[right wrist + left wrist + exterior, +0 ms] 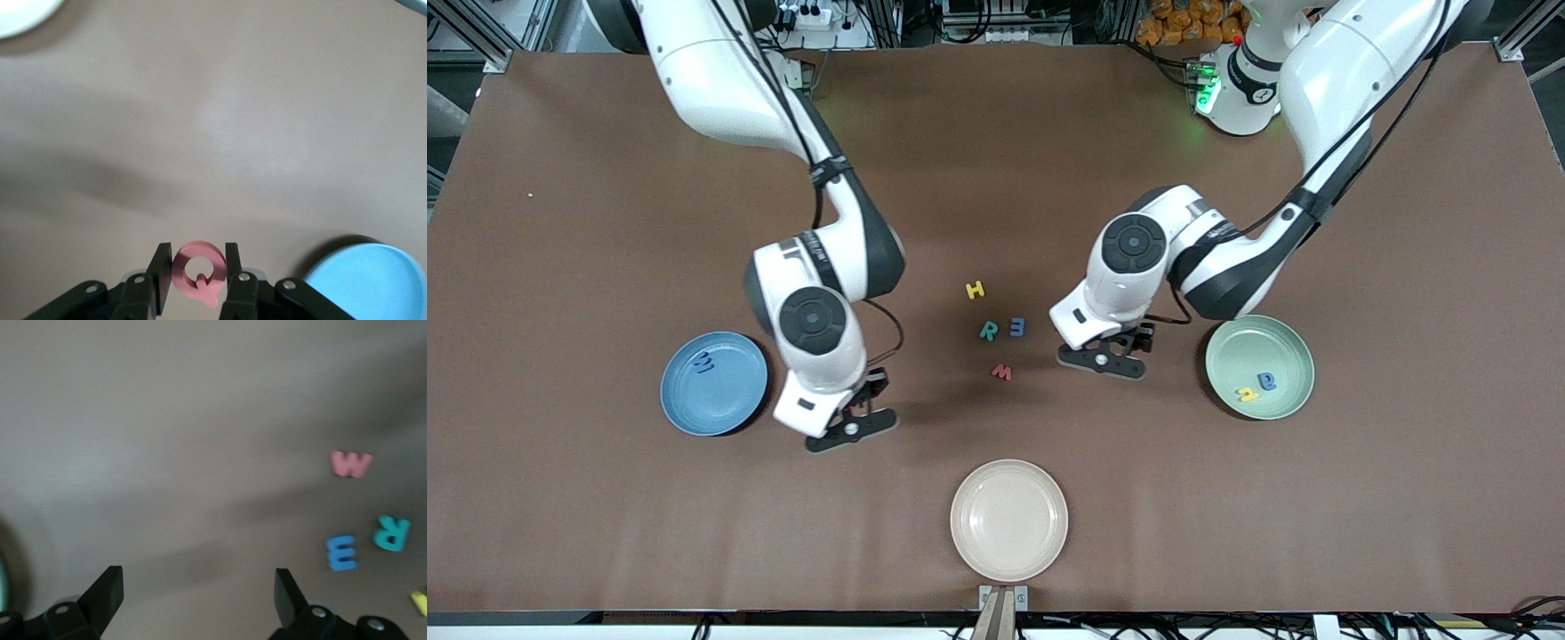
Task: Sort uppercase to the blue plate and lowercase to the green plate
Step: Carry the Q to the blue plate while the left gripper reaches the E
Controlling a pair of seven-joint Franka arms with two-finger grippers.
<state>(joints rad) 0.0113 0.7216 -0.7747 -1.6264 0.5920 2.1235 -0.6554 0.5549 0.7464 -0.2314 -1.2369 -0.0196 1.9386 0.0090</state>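
My right gripper (196, 267) is shut on the red Q (199, 270), held upright between its fingers. It hangs over bare table beside the blue plate (713, 384), which holds a blue zigzag letter (704, 363). The plate's rim (373, 283) shows in the right wrist view. My left gripper (1104, 360) is open and empty over the table, between the red w (1002, 372) and the green plate (1259, 366). That plate holds a yellow hooked letter (1248, 392) and a blue a (1266, 380). The yellow H (975, 289), teal R (989, 331) and blue m (1017, 326) lie mid-table.
A cream plate (1009, 520) sits empty near the table's front edge, nearer the front camera than the letters. In the left wrist view the red w (351, 463), blue m (342, 552) and teal R (391, 533) lie off to one side of the open fingers (107, 590).
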